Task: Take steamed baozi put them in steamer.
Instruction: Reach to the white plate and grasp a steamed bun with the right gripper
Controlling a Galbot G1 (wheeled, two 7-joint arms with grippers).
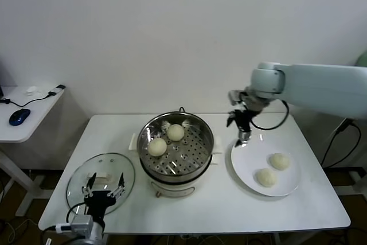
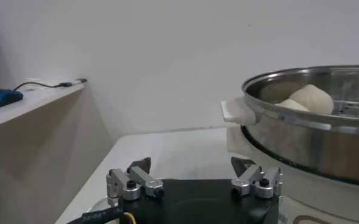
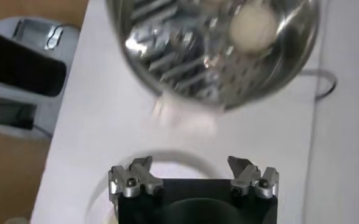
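Baozi [image 1: 157,146] sit dome-up: you have two in the steamer [image 1: 202,156], two beside it on the plate [image 1: 243,167]; right hand [image 1: 241,129] open, left hand [image 1: 104,189] open.

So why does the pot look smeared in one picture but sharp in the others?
Right wrist view: the steamer and the baozi inside are streaked by motion blur, with glare on the metal, while the right claw stays crisp. Head view and left wrist view: evenly lit, the steamer sharp, soft shadows only.
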